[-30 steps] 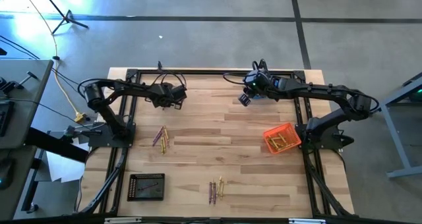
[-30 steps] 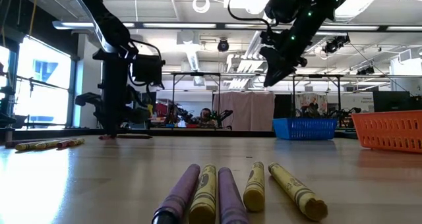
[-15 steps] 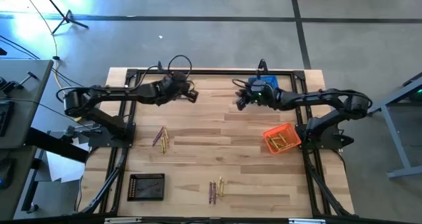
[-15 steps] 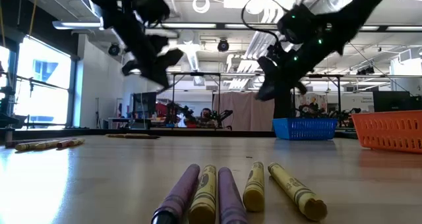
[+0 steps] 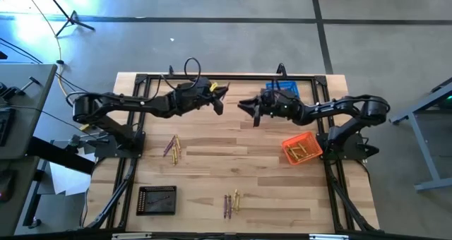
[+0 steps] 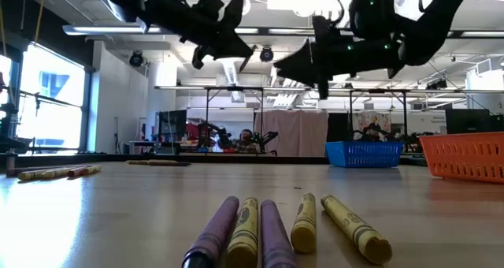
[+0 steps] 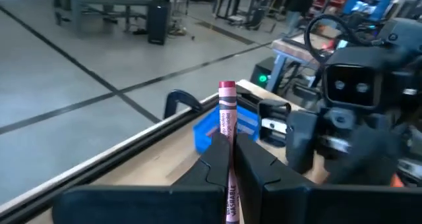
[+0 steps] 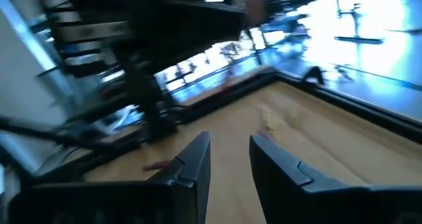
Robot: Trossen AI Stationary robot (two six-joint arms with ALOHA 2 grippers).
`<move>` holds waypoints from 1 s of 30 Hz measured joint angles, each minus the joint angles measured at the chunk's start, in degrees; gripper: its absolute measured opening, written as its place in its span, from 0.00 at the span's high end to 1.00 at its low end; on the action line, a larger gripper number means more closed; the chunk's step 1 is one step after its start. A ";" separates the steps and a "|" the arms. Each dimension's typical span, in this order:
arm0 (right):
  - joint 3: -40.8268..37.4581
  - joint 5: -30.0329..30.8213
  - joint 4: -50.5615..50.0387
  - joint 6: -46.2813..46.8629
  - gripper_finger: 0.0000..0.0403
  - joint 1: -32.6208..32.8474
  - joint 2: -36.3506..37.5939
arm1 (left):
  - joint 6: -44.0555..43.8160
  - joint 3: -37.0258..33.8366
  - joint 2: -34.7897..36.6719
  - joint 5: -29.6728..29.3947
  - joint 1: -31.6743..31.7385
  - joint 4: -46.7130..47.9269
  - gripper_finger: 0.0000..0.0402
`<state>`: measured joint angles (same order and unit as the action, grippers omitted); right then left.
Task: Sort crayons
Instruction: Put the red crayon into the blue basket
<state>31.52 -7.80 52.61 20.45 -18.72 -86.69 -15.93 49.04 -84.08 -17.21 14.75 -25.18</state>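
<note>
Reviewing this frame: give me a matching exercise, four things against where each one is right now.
Things:
1. red crayon
2. orange basket
3. black basket
4. blue basket

Places:
A. near left part of the table
B. far edge, under the right arm
C. clamped in the left gripper, raised above the table
D. right side, yellow crayons inside

Pairs: 1-C, 2-D, 3-A, 4-B

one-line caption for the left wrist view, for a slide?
Left gripper shut on a maroon crayon, held up facing the right gripper, blue basket behind.
</note>
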 joint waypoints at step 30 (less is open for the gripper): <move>13.42 7.38 -13.35 -5.28 0.59 5.02 -4.57 | 1.58 0.00 -1.04 6.82 -2.13 -2.68 0.99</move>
<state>44.94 -0.43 39.25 15.17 -13.70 -91.26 -14.35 49.04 -85.12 -10.39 12.62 -27.86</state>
